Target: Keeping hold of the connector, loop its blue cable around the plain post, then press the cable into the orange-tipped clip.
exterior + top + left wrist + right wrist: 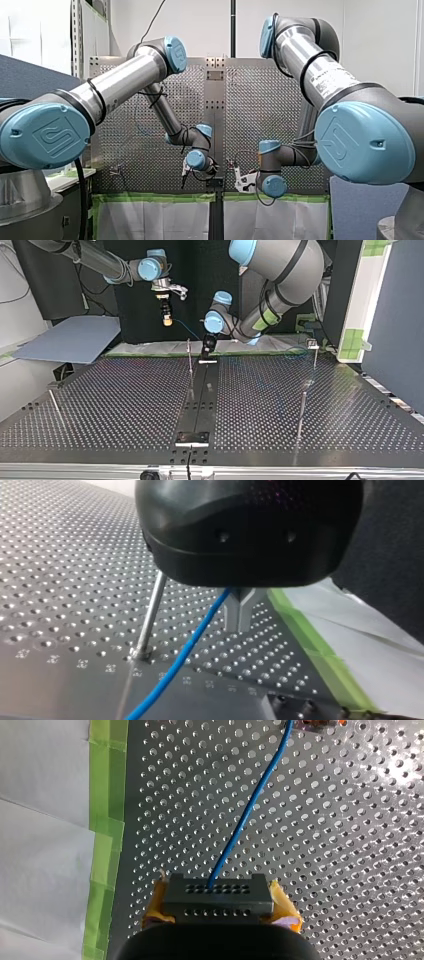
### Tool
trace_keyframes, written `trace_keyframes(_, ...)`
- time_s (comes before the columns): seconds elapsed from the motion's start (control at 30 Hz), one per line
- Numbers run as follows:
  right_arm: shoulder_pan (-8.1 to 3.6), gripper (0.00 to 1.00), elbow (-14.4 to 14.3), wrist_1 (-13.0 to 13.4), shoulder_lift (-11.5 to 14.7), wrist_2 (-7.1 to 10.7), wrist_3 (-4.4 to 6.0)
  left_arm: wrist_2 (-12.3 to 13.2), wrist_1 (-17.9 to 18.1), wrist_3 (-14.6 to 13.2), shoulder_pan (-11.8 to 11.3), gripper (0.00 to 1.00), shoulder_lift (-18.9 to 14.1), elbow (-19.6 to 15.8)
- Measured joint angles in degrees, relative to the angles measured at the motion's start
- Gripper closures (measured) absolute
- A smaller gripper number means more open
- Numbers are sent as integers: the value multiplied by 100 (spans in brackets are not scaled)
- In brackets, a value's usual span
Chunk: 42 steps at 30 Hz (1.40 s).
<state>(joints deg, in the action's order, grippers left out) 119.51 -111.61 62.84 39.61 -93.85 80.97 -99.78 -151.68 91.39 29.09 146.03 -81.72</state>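
Clamped firmly on the connector with the right hand, yellow pads squeezing it from both sides, held up clear of the surface near its taped edge. Blue cable running out of the connector's face and away across the perforations toward something orange-tipped at the far end. Probably the clip, but too cut off to be sure.

Over to the left hand: metal fingers drawn together, low over the surface, just beside the plain post. Cable coming down from right at the fork of those fingers and slanting past the post, near it but not touching and not wrapped. Pinched between the fingers or only lying against them? Cannot tell from here.

Scoring it now: first condition met, connector firmly in grip. Loop around the post not made, with the cable passing on one side only. Pressing into the clip not begun either.

Looks like the very opening of the routing, left hand seemingly placed to guide the cable round the post. Both main steps left to do.
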Motion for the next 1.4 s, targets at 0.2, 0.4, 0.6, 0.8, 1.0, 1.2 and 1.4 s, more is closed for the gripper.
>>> trace_keyframes(0.2,-61,100,121,-110,4,6,-8,5,188,130,0,100,-1,0)
trace_keyframes(0.4,-154,100,278,-286,2,7,-81,14,390,251,2,100,-1,0)
trace_keyframes(0.6,-256,100,338,-337,0,7,-127,6,613,343,2,100,-1,0)
trace_keyframes(0.8,-350,100,398,-353,0,13,-132,-1,779,490,-15,100,0,8)
trace_keyframes(1.0,-419,100,509,-502,0,18,-186,-1,801,542,-41,100,4,9)
trace_keyframes(1.2,-471,100,545,-524,0,46,-209,3,776,534,-77,100,1,24)
trace_keyframes(1.4,-523,100,554,-488,0,119,-218,-4,754,506,-86,100,0,25)
